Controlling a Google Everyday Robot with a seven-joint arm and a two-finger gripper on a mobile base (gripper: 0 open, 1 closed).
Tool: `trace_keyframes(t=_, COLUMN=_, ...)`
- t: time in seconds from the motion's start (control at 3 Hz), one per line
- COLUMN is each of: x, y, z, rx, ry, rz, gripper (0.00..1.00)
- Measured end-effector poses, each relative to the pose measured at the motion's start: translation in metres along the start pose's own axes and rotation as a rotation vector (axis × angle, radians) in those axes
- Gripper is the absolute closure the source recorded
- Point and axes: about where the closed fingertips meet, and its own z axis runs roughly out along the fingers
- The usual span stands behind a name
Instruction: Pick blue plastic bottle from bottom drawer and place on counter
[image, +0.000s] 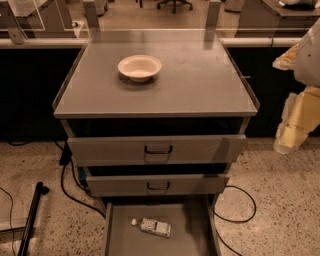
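The blue plastic bottle (152, 226) lies on its side on the floor of the open bottom drawer (187, 235), left of the middle, white cap pointing left. The counter (205, 85) is the flat grey top of the cabinet. My gripper (290, 137) hangs at the far right of the view, beside the cabinet and higher than the counter. It is well above and to the right of the bottle and holds nothing that I can see.
A cream round bowl (139, 67) stands on the counter, left of centre towards the back. Two upper drawers (158, 149) with black handles stick out slightly. Black cables (70, 192) and a black pole (31, 215) lie on the speckled floor.
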Motion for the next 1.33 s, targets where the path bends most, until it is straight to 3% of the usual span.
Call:
trace_keyframes(t=0.33, x=0.0, y=0.0, z=0.0, rx=0.0, ry=0.0, rz=0.0, gripper=0.0)
trace_keyframes(t=0.67, x=0.002, y=0.005, z=0.011, rx=0.001, ry=-0.064, rz=-0.003, gripper=0.0)
trace_keyframes(t=1.33, x=0.01, y=0.041, z=0.087, rx=-0.029, ry=-0.301, rz=0.029, gripper=0.0)
